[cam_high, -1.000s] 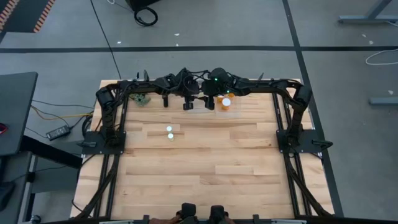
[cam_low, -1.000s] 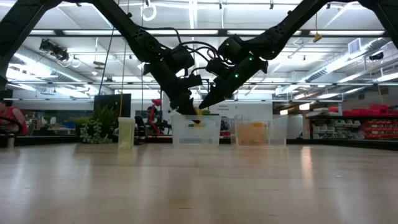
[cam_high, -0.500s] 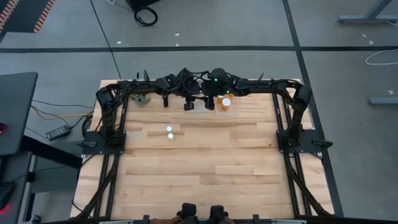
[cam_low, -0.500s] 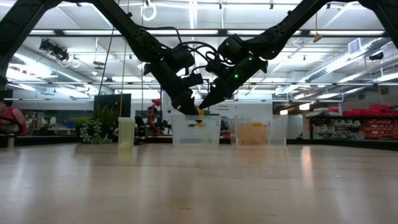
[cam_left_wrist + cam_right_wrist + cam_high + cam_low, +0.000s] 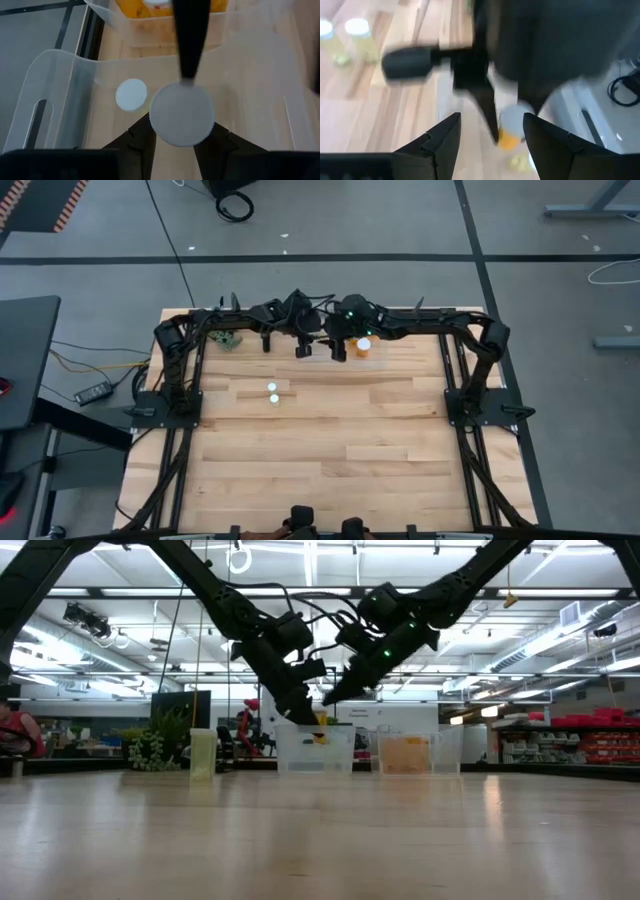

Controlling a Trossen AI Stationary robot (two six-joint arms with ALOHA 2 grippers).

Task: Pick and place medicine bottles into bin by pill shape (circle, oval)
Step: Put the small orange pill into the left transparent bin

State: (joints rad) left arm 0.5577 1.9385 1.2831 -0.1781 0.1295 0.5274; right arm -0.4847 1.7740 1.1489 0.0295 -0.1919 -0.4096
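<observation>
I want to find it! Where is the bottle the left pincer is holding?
In the left wrist view, the bottle sits between the left pincer's fingers, above the clear bin, at the table's far edge in the high view.

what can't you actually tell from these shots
- Pill shape: the left wrist view shows only the white cap of the bottle between the left gripper jaws; the cap hides the body.
- Clear bin contents: the high view is too small, and both arms cover it.
- Right gripper: its wrist view is blurred; the jaws stand apart with nothing between them.
- The two bottles mid-table: labels too small.
</observation>
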